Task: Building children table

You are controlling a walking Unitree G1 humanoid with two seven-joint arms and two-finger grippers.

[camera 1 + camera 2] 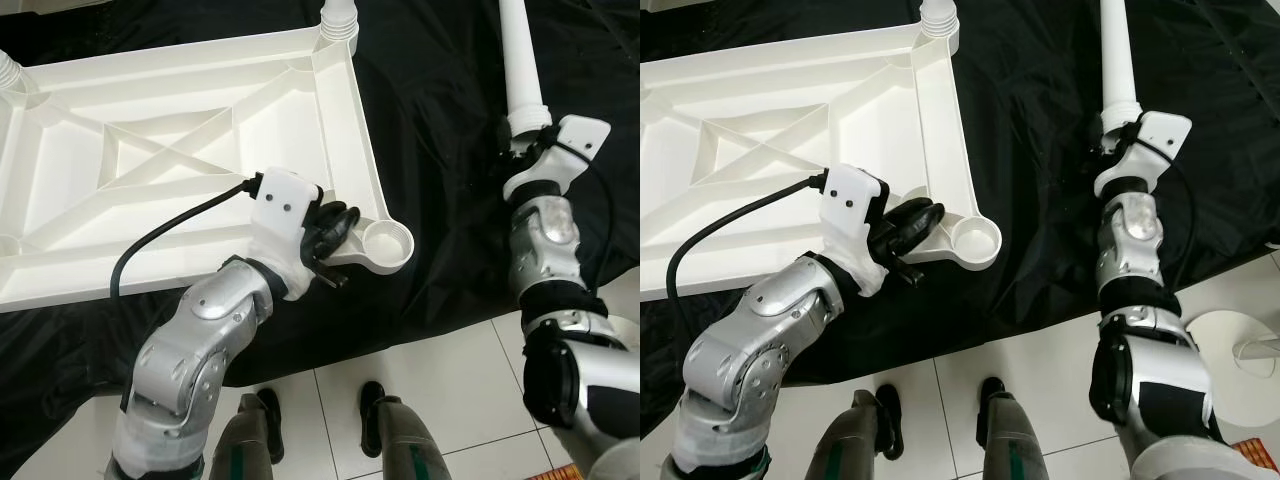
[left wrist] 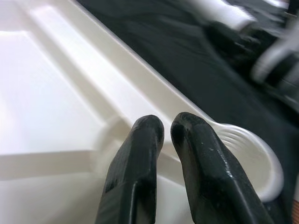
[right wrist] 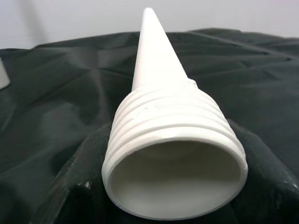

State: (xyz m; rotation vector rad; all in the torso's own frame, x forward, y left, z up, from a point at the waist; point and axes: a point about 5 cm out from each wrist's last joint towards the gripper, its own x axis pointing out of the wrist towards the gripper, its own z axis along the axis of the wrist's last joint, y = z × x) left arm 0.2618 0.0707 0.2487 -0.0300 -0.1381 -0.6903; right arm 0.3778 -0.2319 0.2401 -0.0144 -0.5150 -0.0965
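Note:
The white table top (image 1: 150, 150) lies upside down on a black cloth, ribs facing up. Its near right corner has an open round leg socket (image 1: 386, 243). My left gripper (image 1: 340, 222) is over that corner just beside the socket, its fingers (image 2: 140, 140) shut together with nothing between them. Off to the right, my right gripper (image 1: 530, 140) is shut on the threaded end of a long white tapered table leg (image 1: 520, 60), which points away over the cloth. The right wrist view looks into the leg's hollow threaded end (image 3: 173, 182).
Two legs stand screwed in at the far corners (image 1: 340, 20) (image 1: 8, 75). The black cloth (image 1: 440, 130) covers a table under the parts, with white tiles (image 1: 440, 390) at its near edge. My feet (image 1: 372, 405) are on the tiles. A white round base (image 1: 1235, 345) sits at right.

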